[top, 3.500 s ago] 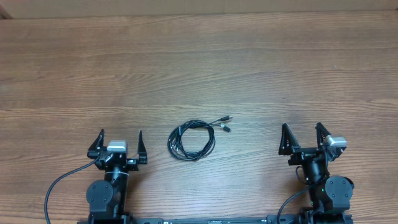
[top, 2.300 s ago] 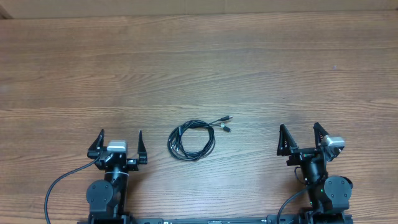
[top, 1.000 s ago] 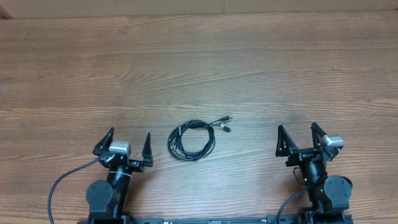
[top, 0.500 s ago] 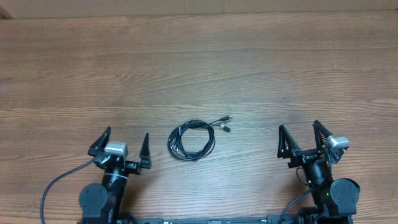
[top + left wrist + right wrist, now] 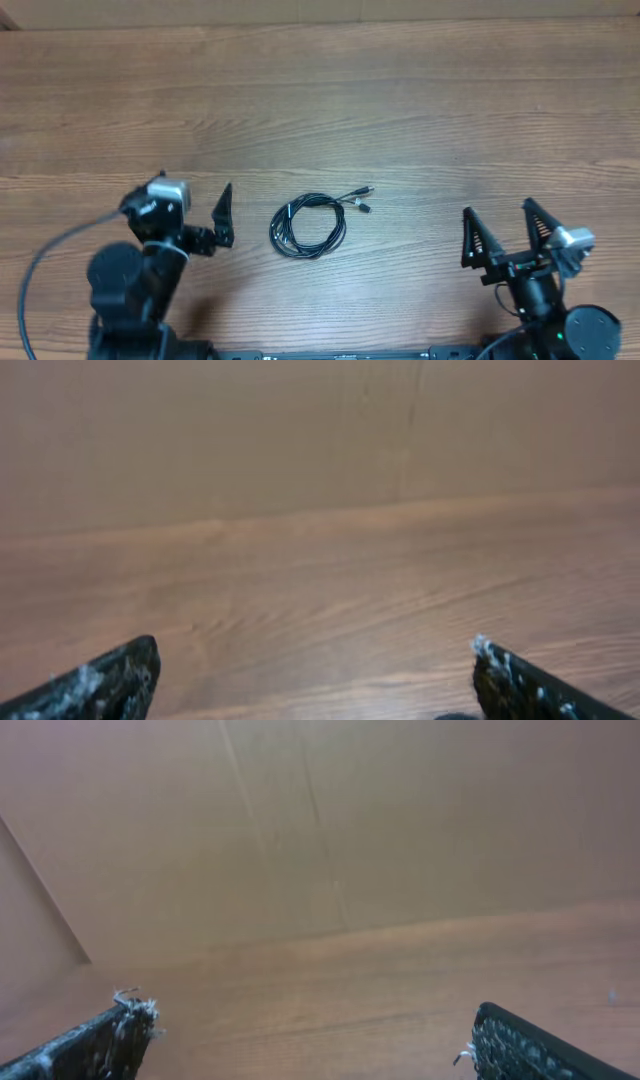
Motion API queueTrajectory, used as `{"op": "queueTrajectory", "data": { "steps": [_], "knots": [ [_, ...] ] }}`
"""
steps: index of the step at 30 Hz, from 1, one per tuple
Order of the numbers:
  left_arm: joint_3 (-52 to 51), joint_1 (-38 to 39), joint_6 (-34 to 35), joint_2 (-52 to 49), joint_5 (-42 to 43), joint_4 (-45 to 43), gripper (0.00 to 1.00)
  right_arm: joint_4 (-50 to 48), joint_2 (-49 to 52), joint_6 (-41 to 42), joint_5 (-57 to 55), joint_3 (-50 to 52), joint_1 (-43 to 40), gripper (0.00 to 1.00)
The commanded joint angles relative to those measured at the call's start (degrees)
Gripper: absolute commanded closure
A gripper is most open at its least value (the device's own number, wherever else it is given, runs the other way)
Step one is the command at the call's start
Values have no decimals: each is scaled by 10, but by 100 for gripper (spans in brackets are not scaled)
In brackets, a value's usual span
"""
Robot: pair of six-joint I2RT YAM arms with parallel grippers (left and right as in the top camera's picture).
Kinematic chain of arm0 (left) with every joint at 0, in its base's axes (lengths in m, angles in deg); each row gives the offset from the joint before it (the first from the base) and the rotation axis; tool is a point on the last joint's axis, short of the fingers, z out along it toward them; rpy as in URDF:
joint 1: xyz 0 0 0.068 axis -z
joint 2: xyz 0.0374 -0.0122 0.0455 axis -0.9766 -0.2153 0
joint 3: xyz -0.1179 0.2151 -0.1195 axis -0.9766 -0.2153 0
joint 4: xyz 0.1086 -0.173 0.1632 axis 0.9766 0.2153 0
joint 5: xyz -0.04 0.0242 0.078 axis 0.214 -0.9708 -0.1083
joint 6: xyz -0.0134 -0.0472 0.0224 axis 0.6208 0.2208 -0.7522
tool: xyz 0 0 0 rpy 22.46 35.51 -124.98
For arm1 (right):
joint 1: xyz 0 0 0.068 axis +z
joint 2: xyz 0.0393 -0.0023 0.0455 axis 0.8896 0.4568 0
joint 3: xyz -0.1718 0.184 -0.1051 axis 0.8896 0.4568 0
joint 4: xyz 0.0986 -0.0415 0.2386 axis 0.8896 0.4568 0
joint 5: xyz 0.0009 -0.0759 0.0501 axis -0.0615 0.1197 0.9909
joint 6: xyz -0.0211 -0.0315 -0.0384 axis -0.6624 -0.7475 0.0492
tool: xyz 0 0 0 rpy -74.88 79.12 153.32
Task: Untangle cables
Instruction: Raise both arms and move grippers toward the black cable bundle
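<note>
**Both arms empty, coil waiting in the middle**

The cables (image 5: 308,224) lie as one small looped bundle on the bare tabletop (image 5: 420,110), roughly midway between the two arms. Their plug tips (image 5: 362,197) trail out to the upper right. We see the left gripper (image 5: 190,203) near the coil's left side and the right gripper (image 5: 498,212) well apart on the other side. Both have their fingers spread wide and hold nothing, and only the left wrist view shows a bit of the cords.

We judge the step in hand to be the first approach. To do it well, one gripper should pin the loop's edge while the other takes a free plug end and draws it outward, slowly, so the loops slide rather than tighten. How the strands cross inside the coil is too fine for us to tell, so the first pull should be gentle.

Compared with half a second earlier, the left arm has lifted and swung outward, and the right arm has shifted to the right. The coil has not moved.
</note>
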Motion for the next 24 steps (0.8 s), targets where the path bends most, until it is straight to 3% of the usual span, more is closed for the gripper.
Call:
{"op": "queueTrajectory", "data": {
  "steps": [1,7,16,19,24],
  "knots": [
    [105,0,-7,-86,58,58,0,16,47,-1,-14,-72,2,0],
    [254,0,6,-211,120,146,1,114,182,-1,-10,-206,2,0],
    [508,6,8,-437,197,359,0,301,405,0,21,-455,2,0],
    [552,24,6,-497,198,389,1,370,483,0,35,-535,2,0],
    [551,25,15,-536,202,395,0,405,547,-18,23,-554,2,0]
  ]
}}
